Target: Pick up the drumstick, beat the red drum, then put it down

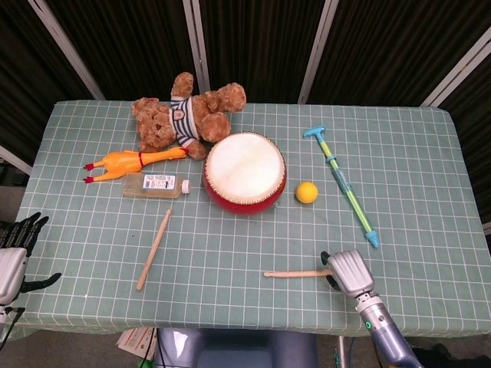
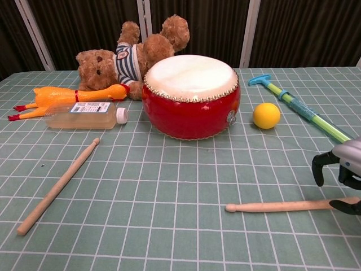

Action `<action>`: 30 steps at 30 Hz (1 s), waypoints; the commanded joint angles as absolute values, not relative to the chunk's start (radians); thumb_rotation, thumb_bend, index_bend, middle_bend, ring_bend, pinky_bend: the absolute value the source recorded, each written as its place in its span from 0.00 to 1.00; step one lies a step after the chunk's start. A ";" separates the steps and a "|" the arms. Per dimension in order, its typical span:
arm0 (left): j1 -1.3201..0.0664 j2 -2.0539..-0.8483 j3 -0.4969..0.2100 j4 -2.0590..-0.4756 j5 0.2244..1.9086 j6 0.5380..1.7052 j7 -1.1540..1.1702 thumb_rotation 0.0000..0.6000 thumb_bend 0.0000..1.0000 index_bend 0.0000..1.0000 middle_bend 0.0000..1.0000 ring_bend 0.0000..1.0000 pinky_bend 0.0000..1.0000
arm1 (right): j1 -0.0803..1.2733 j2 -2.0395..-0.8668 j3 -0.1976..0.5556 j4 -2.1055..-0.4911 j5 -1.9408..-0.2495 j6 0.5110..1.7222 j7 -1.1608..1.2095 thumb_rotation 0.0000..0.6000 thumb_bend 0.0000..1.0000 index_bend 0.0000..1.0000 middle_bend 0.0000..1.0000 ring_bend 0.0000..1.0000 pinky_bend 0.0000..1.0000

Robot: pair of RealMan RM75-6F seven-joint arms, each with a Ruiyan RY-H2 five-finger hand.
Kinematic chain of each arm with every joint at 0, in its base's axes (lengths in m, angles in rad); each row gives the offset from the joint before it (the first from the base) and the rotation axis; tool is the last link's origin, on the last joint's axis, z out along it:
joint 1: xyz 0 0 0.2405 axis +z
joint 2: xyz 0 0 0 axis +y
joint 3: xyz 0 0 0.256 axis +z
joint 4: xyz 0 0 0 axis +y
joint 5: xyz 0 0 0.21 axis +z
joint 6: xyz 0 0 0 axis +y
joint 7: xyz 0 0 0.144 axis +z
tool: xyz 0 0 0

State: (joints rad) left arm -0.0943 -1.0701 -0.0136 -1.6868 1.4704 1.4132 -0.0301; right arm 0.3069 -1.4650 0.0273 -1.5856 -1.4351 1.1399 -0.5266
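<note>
Toward the lower right of the head view, my right hand (image 1: 347,271) sits over the butt end of the nearer drumstick (image 1: 295,274), which lies flat on the desk (image 1: 230,253) with its tip pointing to the left of the frame. From the chest view I can see dark fingers (image 2: 320,165) arched above the stick with daylight under them, so I judge the hand released and not yet gripping; whether any finger touches the wood I cannot tell. My left hand (image 1: 15,253) hangs at the lower left edge of the head view, off the desk, fingers spread and holding nothing. A second drumstick (image 1: 154,249) lies at the left of centre, well apart from either hand. I judge the step in hand to be the pick-up, in its last reach, with nothing of the beating begun. The red drum (image 1: 245,172) stands at the middle of the frame, beyond the stick and to its left, with a yellow ball (image 1: 307,192) just beside it and a blue-green pump toy (image 1: 342,184) running along the right. Next I need to lower the fingers around the butt end and curl them until the stick is firmly caught, low enough that it does not roll out, then lift and swing toward the drumhead while staying clear of the ball.
</note>
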 commanded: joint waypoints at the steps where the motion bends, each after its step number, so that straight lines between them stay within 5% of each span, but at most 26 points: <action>1: -0.095 -1.070 -0.014 -1.687 1.470 1.412 -0.030 1.00 0.02 0.00 0.00 0.00 0.03 | 0.310 -1.473 0.032 -1.576 -1.419 1.136 -0.531 1.00 0.33 0.48 1.00 1.00 0.99; 25: -0.095 -1.070 -0.014 -1.688 1.469 1.412 -0.032 1.00 0.02 0.00 0.00 0.00 0.03 | 0.317 -1.520 0.012 -1.527 -1.333 1.115 -0.577 1.00 0.35 0.49 1.00 1.00 0.99; 30: -0.095 -1.070 -0.014 -1.688 1.469 1.412 -0.032 1.00 0.02 0.00 0.00 0.00 0.03 | 0.318 -1.527 0.009 -1.522 -1.323 1.114 -0.584 1.00 0.47 0.64 1.00 1.00 0.99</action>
State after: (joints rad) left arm -0.0953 -1.0700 -0.0138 -1.6882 1.4686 1.4119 -0.0326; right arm 0.3182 -1.5271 0.0088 -1.5217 -1.3231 1.1144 -0.5834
